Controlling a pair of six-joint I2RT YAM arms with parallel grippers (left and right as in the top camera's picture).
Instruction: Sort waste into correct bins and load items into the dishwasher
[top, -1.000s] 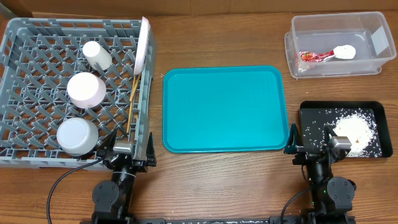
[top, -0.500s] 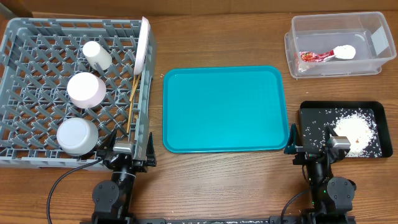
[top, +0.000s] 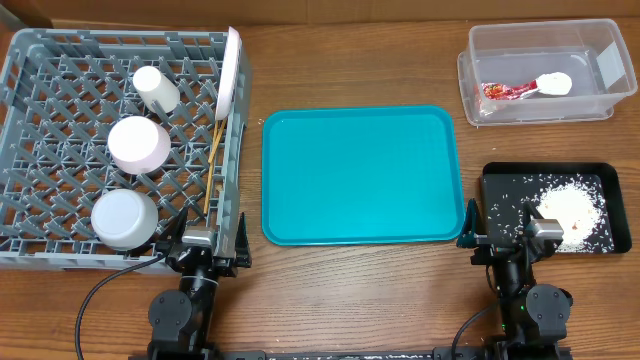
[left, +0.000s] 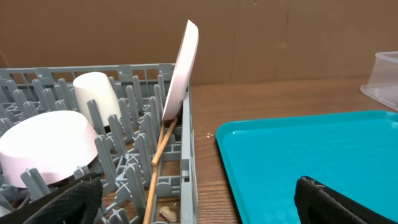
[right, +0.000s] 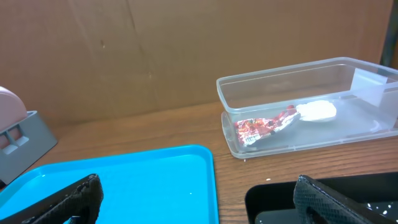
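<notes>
A wooden table (top: 350, 290) carries everything, with a brown cardboard wall (right: 155, 50) behind it. The flat teal tray (top: 360, 175) lies bare in the middle, between the two arms, and blocks neither of them.

The grey dish rack (top: 40, 60) fills the left side. The left gripper (top: 205, 240) sits at its near right corner with its jaws spread wide and nothing between them. The large white plate (top: 232, 80) stands on edge against the rack's right wall, ahead of that claw. The two pale bowls (top: 138, 143) lie upside down on the grid to the left of it, one beyond the other. The white cup (top: 156, 87) lies farther back. The chopsticks (top: 213, 165) slant along the right wall beneath the plate.

The clear tub (top: 600, 40) sits at the far right, well apart from the right gripper (top: 510, 235), which is also released and empty. In the tub lie the red wrapper (top: 505, 91) and the white scrap (top: 555, 84), touching each other. The black tray (top: 490, 175) lies just beside the right claw, on its right, holding the rice crumbs (top: 570, 205) in a heap with loose grains around it.

Only the overhead view shows both bowls and the crumb heap. The left wrist view shows the plate's backward lean and a small tan bit (left: 166, 213) on the rack floor that I cannot identify. The right wrist view shows the tub's lip and the wrapper's crumpled foil.
</notes>
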